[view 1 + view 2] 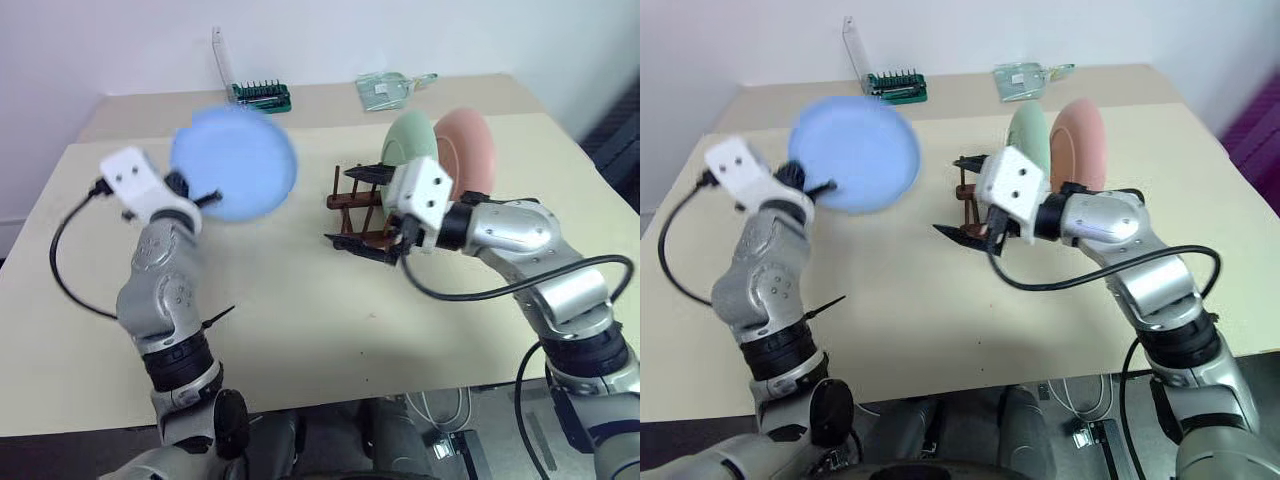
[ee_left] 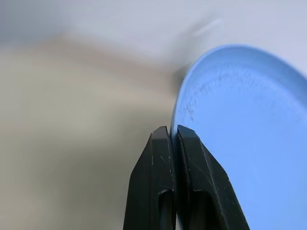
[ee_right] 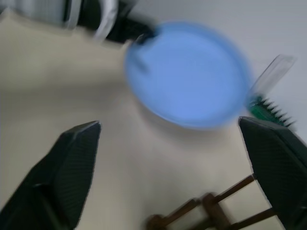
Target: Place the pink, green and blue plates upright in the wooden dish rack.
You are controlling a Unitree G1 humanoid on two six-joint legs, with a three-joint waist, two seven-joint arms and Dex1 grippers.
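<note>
Blue plate pinched in my left fingers, right fingers spread wide by the rack.

My left gripper (image 2: 173, 143) is clamped tight on the rim of the blue plate (image 1: 235, 165), holding it up off the table (image 1: 300, 320), its face turned toward me, to the left of the wooden dish rack (image 1: 352, 205). My right gripper (image 1: 372, 212) stands with its two black fingers far apart and holds nothing; it hovers just in front of the rack, one finger high and one low. Behind it the green plate (image 1: 410, 140) and the pink plate (image 1: 468, 150) stand upright side by side in the rack, green to the left of pink. At the table's far edge lie a green bit holder (image 1: 262, 94) and a clear packet (image 1: 385, 90).
</note>
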